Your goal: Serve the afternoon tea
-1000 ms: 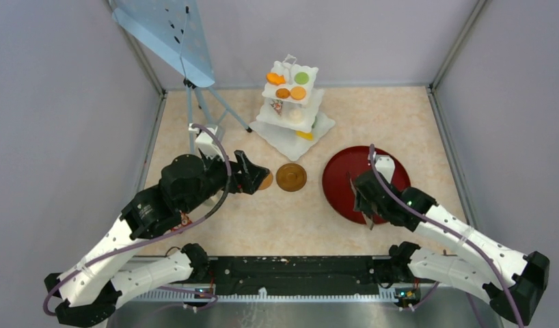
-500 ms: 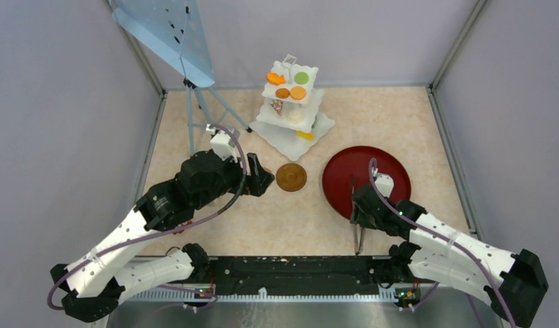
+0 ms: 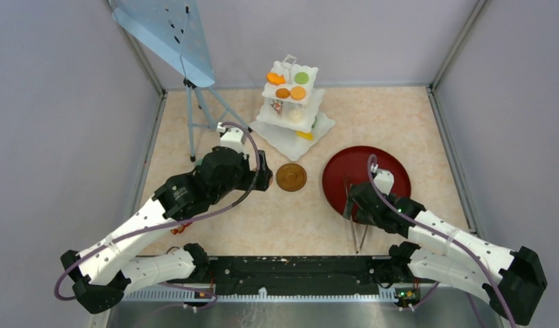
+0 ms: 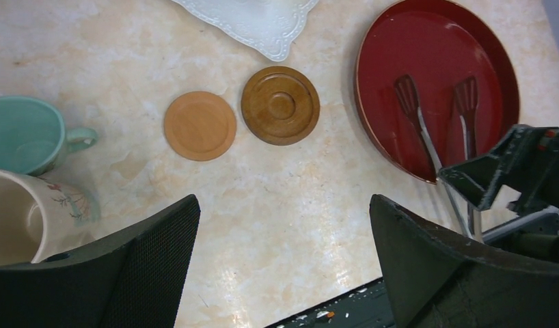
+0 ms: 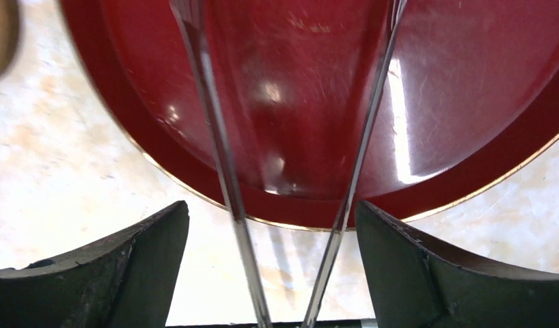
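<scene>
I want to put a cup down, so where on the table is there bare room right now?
Bare tabletop lies in front of the dark brown wooden coaster, toward the near edge. Another patch sits at the back right, behind the round dark-red tray. The tray's far half is bare; long metal tongs cross its near rim. Crowded: around the white tiered stand.

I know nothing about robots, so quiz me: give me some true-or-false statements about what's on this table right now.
1. The tongs have their tips on the red tray. True.
2. The left gripper holds the teal cup. False: it is open and empty; the cup stands on the table beside the cream mug.
3. A light wooden disc and a dark wooden disc lie side by side. True.
4. Sweets fill the red tray. False: the sweets sit on the white tiered stand.
</scene>
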{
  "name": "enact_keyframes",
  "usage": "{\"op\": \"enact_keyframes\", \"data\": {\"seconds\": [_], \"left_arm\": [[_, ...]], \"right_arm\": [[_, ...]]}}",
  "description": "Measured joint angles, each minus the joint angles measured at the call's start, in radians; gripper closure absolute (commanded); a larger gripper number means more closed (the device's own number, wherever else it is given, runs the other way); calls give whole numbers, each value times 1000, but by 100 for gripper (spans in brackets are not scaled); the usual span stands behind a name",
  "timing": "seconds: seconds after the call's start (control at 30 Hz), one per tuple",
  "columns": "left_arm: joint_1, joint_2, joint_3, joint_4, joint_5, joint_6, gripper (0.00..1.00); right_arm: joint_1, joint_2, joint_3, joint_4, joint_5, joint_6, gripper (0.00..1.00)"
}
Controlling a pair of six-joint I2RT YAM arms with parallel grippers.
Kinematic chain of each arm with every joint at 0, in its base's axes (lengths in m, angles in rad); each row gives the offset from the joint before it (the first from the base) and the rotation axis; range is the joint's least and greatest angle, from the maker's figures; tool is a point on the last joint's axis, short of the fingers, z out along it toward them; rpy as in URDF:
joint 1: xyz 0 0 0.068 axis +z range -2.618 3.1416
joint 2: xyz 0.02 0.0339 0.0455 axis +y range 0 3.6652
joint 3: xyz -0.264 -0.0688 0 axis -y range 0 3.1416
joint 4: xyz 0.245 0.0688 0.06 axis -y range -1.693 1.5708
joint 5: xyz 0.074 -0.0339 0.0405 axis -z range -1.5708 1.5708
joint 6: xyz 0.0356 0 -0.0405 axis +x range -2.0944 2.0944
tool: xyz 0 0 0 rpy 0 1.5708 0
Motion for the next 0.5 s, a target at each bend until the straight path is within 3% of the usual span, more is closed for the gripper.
{"op": "enact_keyframes", "data": {"seconds": [0.27,0.37,0.5], "left_arm": [[10,74,-12,-24,-60,-6,1],[18,103,-12,-53,-85,-17,1],[26,100,-11,-90,-132,-44,1]], "right_arm": [[0,-5,125,47,43,-131,10],[0,-2,131,132,14,-233,10],[0,35,122,343,-138,-362,10]]}}
